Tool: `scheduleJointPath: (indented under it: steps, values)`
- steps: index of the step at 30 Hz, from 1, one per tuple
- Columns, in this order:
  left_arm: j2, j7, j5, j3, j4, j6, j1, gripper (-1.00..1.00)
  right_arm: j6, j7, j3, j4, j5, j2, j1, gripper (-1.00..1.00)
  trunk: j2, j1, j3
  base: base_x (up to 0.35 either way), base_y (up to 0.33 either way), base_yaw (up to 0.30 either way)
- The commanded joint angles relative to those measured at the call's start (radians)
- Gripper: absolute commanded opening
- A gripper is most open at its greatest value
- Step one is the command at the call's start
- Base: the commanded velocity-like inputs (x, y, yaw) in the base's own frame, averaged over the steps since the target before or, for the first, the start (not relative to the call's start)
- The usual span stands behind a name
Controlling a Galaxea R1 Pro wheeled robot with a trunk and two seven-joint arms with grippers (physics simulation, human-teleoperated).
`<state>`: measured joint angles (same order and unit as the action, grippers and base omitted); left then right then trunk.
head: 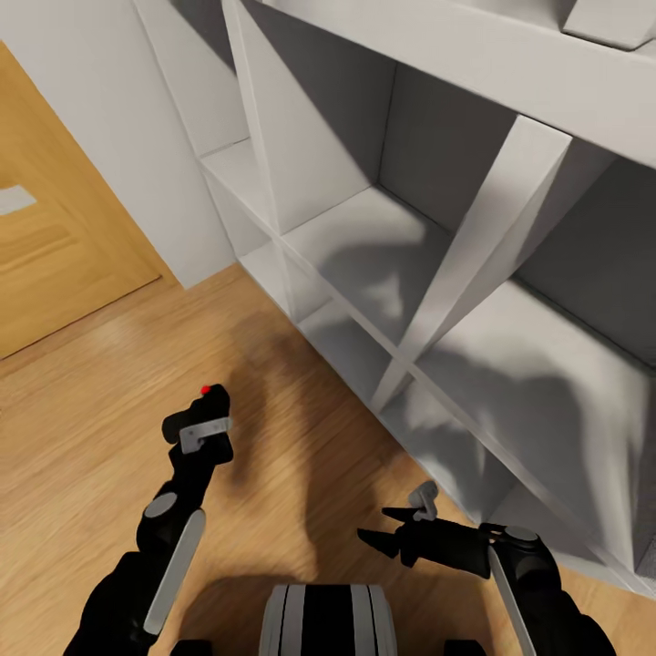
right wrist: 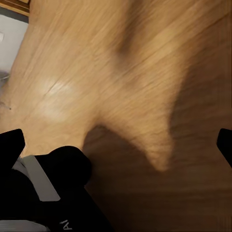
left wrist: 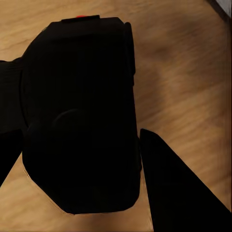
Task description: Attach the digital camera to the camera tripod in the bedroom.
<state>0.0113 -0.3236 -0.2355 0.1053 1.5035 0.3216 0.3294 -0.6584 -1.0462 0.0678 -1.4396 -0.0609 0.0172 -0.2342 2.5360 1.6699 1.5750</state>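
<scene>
- The left gripper point(head: 202, 421) is clenched on the camera point(left wrist: 79, 116); in the left wrist view the black body sits between the two dark fingers point(left wrist: 179, 188), which press its sides.
- In the head view the camera point(head: 208, 410) is held up over the wood floor point(head: 82, 437), its red button point(head: 206, 390) facing up, clear of the shelves point(head: 456, 273).
- The right gripper point(head: 401, 533) holds nothing and its fingers are spread apart; it hangs low over the floor just in front of the bottom shelf.
- The right wrist view shows the floor point(right wrist: 121, 72) with the robot's shadow on it, and part of the other arm.
- The shelf cubes in view are bare, and a wooden door point(head: 55, 237) stands off to the left.
- Judgement: the step in hand is carrying the camera to the tripod, so the attaching has not begun.
- To do it well, I would keep the left grip firm and the camera level, button up, while the base turns away from the shelves.
- The right arm is best tucked in, since it is near the bottom shelf and could clip it in a turn.
- Turn slowly, so the camera does not slip between the fingers.
</scene>
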Motion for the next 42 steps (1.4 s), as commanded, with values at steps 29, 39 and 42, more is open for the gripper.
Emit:
scheduleJointPath:
  steps: [29, 39, 42]
  values:
    - [-0.184, -0.005, -0.709, 0.000, -0.017, 0.036, -0.062, -1.00, -0.084, -0.030, 0.013, -0.003, -0.007, -0.042, -0.001, 1.00, -0.007, -0.013, -0.112, 0.000, 0.000, 0.000]
    - [-0.183, -0.009, -0.710, 0.005, -0.027, 0.036, -0.062, -1.00, -0.070, 0.076, 0.004, -0.001, -0.046, -0.139, -0.001, 1.00, -0.009, -0.018, -0.150, 0.000, 0.000, 0.000]
    - [-0.184, -0.011, -0.709, 0.006, -0.026, 0.036, -0.063, -1.00, -0.067, 0.124, -0.004, -0.002, -0.052, -0.146, -0.001, 1.00, -0.010, -0.019, -0.162, 0.000, 0.000, 0.000]
